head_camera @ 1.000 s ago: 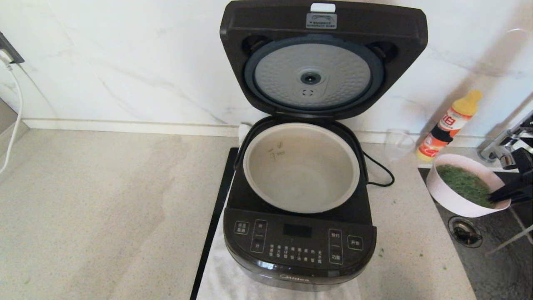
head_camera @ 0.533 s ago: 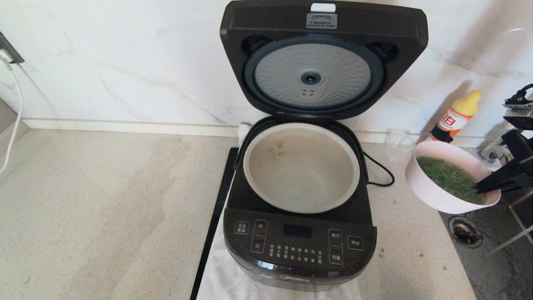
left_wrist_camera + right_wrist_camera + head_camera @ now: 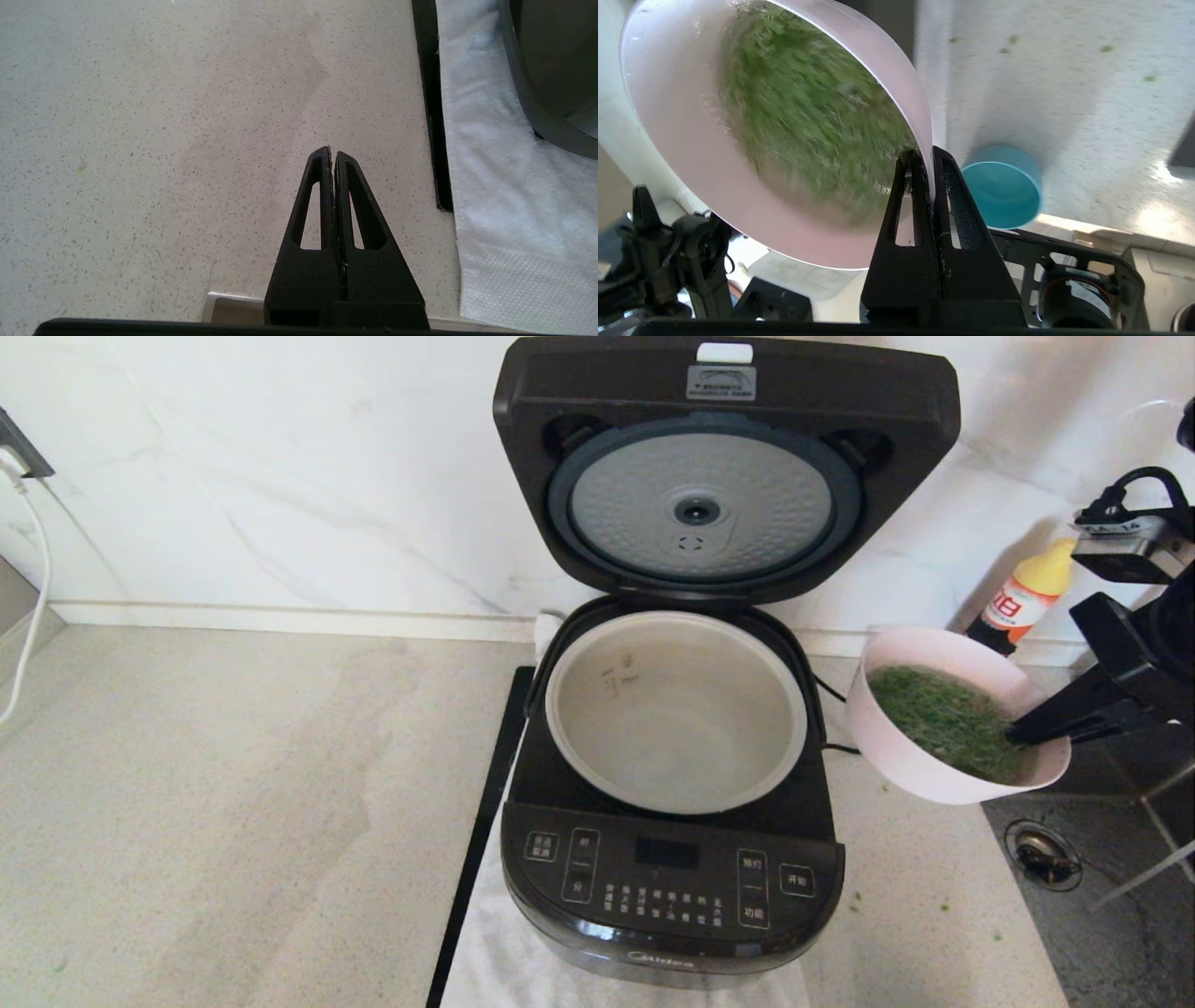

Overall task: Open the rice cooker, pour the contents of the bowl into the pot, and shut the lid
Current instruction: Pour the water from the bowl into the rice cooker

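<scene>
The black rice cooker (image 3: 672, 887) stands mid-counter with its lid (image 3: 725, 467) raised upright, the dimpled silver disc facing me. The pale grey pot (image 3: 676, 709) inside looks empty. Just right of the cooker, a pale pink bowl (image 3: 952, 719) holding green bits in water hangs in the air, tilted a little. My right gripper (image 3: 1018, 733) is shut on the bowl's right rim; in the right wrist view that gripper (image 3: 928, 161) pinches the bowl (image 3: 691, 140) wall. The left gripper (image 3: 332, 156) hovers shut and empty over bare counter left of the cooker.
A yellow-capped sauce bottle (image 3: 1018, 597) stands against the back wall on the right. A sink with a drain (image 3: 1041, 859) lies at the right below the bowl. A blue cup (image 3: 1001, 189) sits on the counter. A white cloth (image 3: 495, 196) lies under the cooker.
The right gripper has carried the bowl up and to the left, from over the sink to just beside the cooker's right edge. The left arm has not moved.
</scene>
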### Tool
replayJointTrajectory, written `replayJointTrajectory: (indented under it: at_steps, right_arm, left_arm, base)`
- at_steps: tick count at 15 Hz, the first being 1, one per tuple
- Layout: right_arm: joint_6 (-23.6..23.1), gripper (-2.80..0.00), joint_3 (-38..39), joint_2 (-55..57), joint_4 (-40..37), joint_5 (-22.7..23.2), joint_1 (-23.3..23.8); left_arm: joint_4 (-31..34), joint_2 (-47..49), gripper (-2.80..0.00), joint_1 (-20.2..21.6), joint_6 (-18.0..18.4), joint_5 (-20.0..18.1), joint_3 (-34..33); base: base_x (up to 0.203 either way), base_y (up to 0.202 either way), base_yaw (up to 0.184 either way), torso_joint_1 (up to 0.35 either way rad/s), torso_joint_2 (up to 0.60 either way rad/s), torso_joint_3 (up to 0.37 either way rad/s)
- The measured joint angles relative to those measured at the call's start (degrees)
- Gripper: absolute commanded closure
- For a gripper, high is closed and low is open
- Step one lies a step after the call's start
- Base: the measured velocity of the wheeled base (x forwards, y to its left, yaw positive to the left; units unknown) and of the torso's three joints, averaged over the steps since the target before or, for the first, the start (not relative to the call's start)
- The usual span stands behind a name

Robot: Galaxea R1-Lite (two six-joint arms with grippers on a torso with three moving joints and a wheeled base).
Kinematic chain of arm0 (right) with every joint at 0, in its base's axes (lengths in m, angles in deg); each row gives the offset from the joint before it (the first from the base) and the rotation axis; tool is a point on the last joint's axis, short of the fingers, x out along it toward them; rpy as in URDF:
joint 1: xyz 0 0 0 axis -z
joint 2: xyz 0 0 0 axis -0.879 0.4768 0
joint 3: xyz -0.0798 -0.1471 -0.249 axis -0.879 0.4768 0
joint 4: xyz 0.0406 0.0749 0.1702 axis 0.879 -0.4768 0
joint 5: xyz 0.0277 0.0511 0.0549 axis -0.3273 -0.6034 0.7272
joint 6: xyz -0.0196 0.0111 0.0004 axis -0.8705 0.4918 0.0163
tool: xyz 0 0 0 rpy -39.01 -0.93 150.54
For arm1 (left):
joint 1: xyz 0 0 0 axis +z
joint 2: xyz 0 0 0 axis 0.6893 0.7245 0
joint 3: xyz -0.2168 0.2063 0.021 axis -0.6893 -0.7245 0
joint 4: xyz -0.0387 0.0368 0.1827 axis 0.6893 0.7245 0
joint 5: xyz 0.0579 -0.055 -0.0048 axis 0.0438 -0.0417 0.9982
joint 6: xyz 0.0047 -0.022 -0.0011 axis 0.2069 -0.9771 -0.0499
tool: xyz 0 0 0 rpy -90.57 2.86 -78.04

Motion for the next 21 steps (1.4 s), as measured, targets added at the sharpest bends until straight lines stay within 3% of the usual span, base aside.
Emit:
replayJointTrajectory:
  at_steps: [4, 9, 21]
  right_arm:
    - [2.75, 0.0, -0.2, -0.06, 3.19, -0.65, -6.06]
    - [6.17, 0.0, -0.24, 1.01, 7.56, -6.13, -13.61]
    - [9.62, 0.0, -0.33, 6.35, 14.11, -11.54, -23.59]
  left_arm:
    - [0.01, 0.0, 0.0, 0.0, -0.01, 0.01, -0.02]
    - [0.0, 0.0, 0.0, 0.0, -0.02, 0.04, -0.02]
    - [0.0, 0.0, 0.0, 0.0, -0.02, 0.01, 0.0]
  base:
    - [0.0, 0.0, 0.0, 0.0, 0.0, 0.0]
    - [0.0, 0.0, 0.0, 0.0, 0.0, 0.0]
    - [0.0, 0.0, 0.0, 0.0, 0.0, 0.0]
